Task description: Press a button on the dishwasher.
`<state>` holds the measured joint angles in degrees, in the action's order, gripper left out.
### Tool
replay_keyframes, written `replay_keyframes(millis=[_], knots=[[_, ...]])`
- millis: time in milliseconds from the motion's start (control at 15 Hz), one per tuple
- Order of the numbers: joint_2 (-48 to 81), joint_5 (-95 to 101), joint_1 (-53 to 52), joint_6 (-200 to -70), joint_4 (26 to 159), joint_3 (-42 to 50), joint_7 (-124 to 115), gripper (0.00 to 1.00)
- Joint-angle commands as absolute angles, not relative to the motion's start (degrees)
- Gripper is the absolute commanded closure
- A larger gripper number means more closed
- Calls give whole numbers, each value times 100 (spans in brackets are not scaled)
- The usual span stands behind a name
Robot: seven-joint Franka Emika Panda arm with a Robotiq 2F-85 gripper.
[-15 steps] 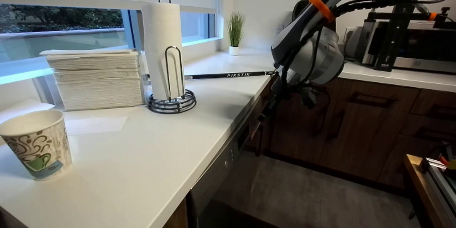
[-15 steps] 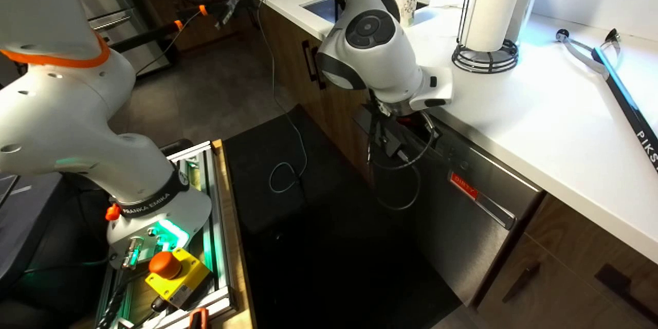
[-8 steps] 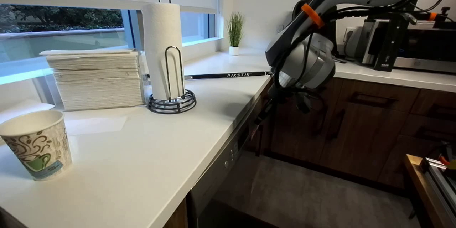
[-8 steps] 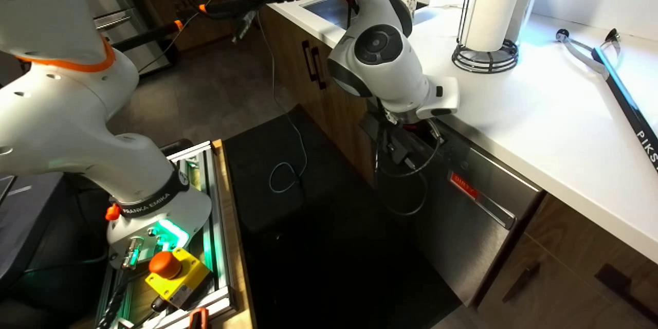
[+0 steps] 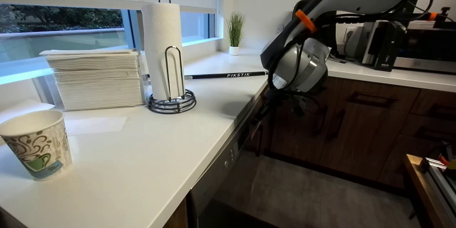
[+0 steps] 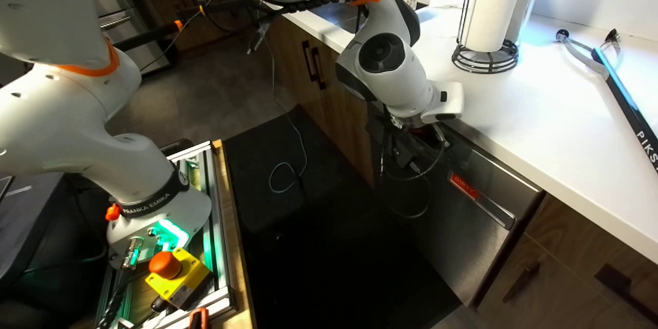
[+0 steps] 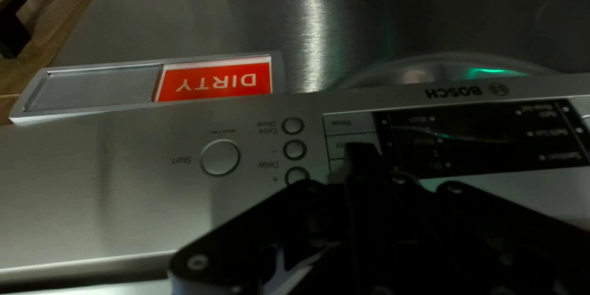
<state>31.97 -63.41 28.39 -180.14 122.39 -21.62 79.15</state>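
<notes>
In the wrist view, closest is the black jointed end effector (image 7: 362,159), its fingers being together. Past its tip is the grey brushed-metal dishwasher (image 7: 295,105), which in both exterior views stands under the white counter (image 6: 545,113).

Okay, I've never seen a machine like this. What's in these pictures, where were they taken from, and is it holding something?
It's a jointed robot arm. Two cameras watch from different places outside it; a third rides on its wrist and gives the close-up, where the dishwasher appears upside down. On the white counter are a paper cup, a stack of folded paper, a paper towel roll on a wire stand, a potted plant and a black stick marked PIKSTIK. The jaws, in front of the dishwasher's control panel, look shut, with nothing visible in them; I can't tell whether they touch it. The job is to press one of its buttons.
</notes>
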Motion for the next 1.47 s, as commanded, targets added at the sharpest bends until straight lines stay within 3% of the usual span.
replay_keyframes(millis=[0, 733, 1400], knots=[[3513, -6544, 3124, -18408, 11992, -2503, 8239, 100], [3648, -6429, 3441, -18587, 12055, -2863, 8213, 100], [2204, -5837, 2337, -17796, 13580, -1115, 7500, 100]])
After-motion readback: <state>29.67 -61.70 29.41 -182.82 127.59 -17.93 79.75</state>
